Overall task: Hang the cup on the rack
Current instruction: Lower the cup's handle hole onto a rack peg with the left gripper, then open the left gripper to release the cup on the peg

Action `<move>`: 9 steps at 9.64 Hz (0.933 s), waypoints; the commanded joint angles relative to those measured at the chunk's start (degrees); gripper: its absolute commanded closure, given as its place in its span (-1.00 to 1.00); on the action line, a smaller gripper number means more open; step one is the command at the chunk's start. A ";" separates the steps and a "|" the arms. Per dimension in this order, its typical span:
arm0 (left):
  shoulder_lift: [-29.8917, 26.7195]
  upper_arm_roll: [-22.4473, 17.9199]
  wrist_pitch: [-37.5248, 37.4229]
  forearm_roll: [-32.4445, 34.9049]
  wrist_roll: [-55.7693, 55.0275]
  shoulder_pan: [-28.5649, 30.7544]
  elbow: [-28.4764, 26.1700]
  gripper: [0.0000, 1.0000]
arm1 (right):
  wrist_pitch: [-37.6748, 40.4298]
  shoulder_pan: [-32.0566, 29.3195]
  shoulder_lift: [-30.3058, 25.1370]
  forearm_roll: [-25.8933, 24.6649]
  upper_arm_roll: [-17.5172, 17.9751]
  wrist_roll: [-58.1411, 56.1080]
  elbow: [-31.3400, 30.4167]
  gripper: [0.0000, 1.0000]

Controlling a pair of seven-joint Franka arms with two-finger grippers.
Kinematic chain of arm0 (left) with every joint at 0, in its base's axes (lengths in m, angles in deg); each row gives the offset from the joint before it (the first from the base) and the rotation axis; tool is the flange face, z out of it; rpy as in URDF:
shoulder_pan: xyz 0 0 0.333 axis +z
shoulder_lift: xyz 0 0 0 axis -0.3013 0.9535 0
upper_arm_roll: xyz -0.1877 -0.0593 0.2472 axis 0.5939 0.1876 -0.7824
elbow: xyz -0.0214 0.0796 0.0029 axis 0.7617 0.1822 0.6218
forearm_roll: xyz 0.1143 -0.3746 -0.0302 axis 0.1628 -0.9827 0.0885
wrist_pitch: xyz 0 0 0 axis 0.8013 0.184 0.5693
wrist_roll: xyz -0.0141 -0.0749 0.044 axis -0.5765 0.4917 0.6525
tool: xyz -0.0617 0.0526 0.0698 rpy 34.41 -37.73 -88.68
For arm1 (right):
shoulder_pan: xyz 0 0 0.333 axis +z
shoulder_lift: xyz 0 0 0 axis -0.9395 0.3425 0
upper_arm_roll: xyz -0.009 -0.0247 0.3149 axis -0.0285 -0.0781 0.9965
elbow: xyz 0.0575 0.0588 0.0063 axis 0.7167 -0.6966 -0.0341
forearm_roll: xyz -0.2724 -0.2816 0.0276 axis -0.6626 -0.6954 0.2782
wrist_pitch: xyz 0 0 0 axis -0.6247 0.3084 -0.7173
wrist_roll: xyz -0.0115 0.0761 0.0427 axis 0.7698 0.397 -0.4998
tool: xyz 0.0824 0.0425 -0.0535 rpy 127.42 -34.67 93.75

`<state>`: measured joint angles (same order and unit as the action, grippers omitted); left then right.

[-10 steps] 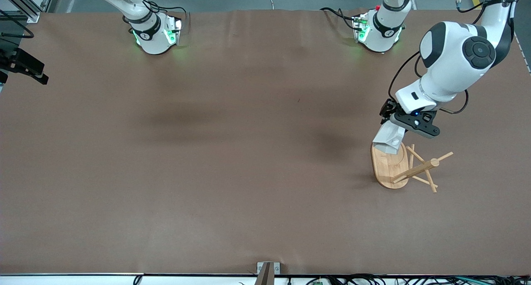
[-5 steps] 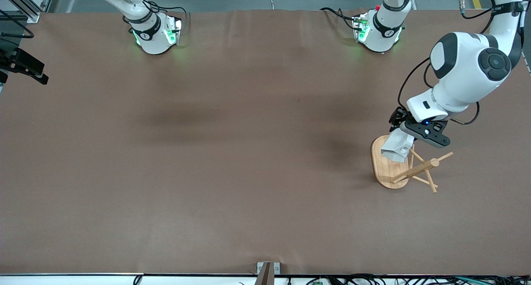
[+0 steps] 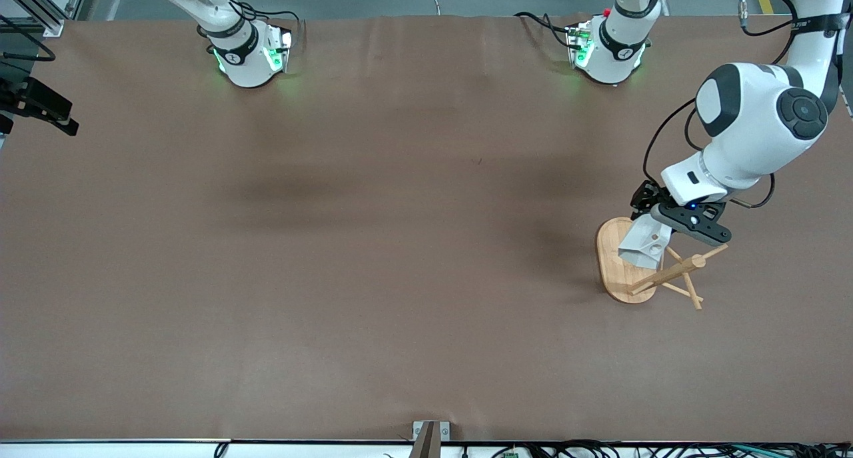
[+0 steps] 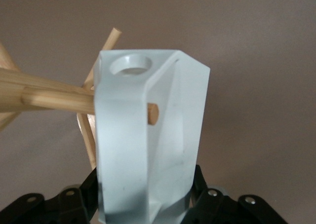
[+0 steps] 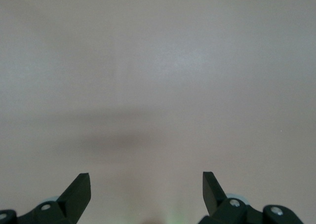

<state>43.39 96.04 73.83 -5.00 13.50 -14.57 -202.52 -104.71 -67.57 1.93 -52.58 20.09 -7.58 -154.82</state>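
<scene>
Over the rack [image 3: 626,271], which stands toward the left arm's end of the table, the left gripper [image 3: 656,226] is clamped on the body of the cup [image 3: 644,243], and in the left wrist view a peg [image 4: 59,101] passes through the gap between the handle [image 4: 123,135] and the cup wall. The cup looks rigid, light and smooth-faced, so a grip across its flat facets, away from the handle, seems safest against slipping. The right gripper [image 5: 146,192] waits with its jaws spread wide over bare table [image 5: 158,86]
</scene>
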 commanded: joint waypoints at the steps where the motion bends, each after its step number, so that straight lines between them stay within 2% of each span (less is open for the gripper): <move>1: 2.68 -0.54 1.66 -2.12 1.63 -0.68 -0.19 0.75 | 0.13 0.50 -1.03 -1.20 0.19 1.04 -1.16 -1.00; 3: 3.39 -0.54 1.84 -2.21 1.63 -0.68 -0.10 0.66 | 0.05 0.50 -1.03 -1.20 0.19 1.04 -1.16 -1.00; 4: 3.57 -0.54 1.93 -2.73 1.63 -0.68 -0.10 0.29 | 0.05 0.50 -1.03 -1.20 0.19 1.04 -1.16 -1.00; 5: 3.57 -0.62 2.19 -3.00 1.63 -0.68 -0.10 -0.23 | 0.05 0.50 -1.03 -1.20 0.19 0.96 -1.16 -1.00; 6: 3.57 -0.54 2.28 -3.09 1.63 -0.68 -0.01 -0.99 | 0.05 0.50 -1.03 -1.20 0.19 0.96 -1.16 -1.00; 9: 2.96 -0.62 1.93 -3.26 0.58 -0.68 1.13 -1.00 | 0.05 0.41 -1.03 -1.20 0.19 0.78 -1.16 -1.00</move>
<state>44.80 95.91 75.28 -7.29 13.59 -14.74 -202.04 -104.57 -67.50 1.93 -52.58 20.09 -7.58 -154.82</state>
